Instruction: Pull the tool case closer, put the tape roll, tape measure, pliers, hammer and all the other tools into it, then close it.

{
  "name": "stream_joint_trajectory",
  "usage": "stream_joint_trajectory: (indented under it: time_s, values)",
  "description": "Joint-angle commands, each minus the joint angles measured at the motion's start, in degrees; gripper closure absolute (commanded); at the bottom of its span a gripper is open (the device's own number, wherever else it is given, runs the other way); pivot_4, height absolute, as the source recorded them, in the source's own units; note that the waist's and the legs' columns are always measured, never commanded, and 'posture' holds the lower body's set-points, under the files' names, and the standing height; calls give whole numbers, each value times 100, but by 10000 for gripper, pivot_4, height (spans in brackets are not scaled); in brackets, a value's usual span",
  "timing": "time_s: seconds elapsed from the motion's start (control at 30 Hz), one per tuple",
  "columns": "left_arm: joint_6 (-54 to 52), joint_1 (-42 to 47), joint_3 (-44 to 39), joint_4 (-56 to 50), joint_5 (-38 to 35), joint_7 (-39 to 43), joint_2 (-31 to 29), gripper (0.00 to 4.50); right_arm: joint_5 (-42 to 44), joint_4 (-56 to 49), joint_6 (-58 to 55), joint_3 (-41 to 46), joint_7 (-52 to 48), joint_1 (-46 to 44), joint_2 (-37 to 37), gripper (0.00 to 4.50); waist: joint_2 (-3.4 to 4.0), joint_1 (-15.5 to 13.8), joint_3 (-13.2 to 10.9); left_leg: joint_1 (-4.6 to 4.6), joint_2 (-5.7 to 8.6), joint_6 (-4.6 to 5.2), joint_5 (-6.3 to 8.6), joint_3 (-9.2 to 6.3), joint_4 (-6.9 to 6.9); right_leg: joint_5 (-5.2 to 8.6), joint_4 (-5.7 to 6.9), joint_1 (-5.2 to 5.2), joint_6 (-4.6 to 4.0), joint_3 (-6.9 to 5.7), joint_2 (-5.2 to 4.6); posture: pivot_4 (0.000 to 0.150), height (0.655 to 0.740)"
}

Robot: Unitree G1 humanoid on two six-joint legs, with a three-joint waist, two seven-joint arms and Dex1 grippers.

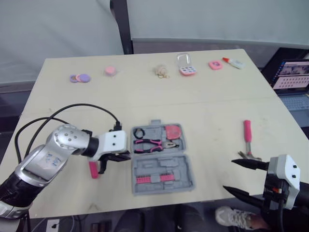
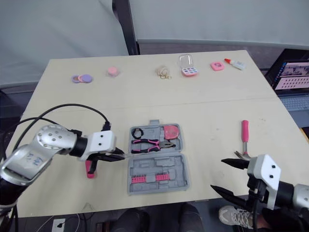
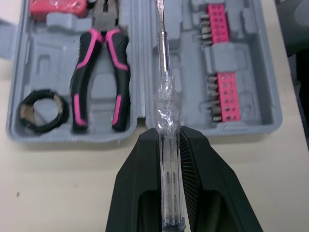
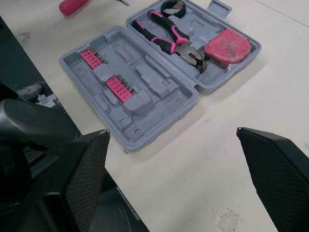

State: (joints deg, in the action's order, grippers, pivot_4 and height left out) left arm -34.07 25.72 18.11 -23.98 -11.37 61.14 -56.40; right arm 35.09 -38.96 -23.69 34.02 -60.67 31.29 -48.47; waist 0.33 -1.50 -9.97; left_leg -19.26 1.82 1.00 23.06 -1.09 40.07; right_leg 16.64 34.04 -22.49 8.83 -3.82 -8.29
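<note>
The left gripper (image 3: 159,134) is clamped on the screwdriver (image 3: 165,92), whose shaft hangs over the hinge of the open case (image 3: 273,123), so a skewed release could leave it off its slot and block closing, while the right gripper (image 1: 229,175), jaws apart, hangs near the hammer (image 1: 247,137).

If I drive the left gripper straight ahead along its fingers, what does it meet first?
Likely the tool case: its side wall lies just ahead of the left gripper, whose held screwdriver reaches over the middle ridge. Clearance height is unclear.
</note>
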Motion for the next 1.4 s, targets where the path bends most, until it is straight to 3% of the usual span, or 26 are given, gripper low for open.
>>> stream_joint_trajectory:
  time_s: [0.03,0.47,0.73,1.4]
  values:
    - [-192,257,318,-160,227,50,204,44170,-3,-187,144,156,-101,60,29,0,0,-1,0,0,0,0,0,0,0,0,0,0,0,0,1,1500,7400]
    - [-1156,1400,1561,285,1007,-145,1490,44170,0,-219,192,156,-31,108,78,0,-4,-10,0,-4,4,4,-2,-2,6,-1,3,1,2,1,1,1500,7400]
    - [-1671,1954,2101,519,1368,-66,1696,44170,-25,-317,182,259,7,257,184,0,-4,-7,0,-5,5,6,-3,-4,9,-1,4,1,3,4,2,1500,7400]
    - [-2330,1931,2499,652,1599,-337,2015,44170,-56,-310,194,394,1,357,216,0,-4,-16,0,-5,5,6,-4,-7,12,-1,6,1,3,7,2,1500,7400]
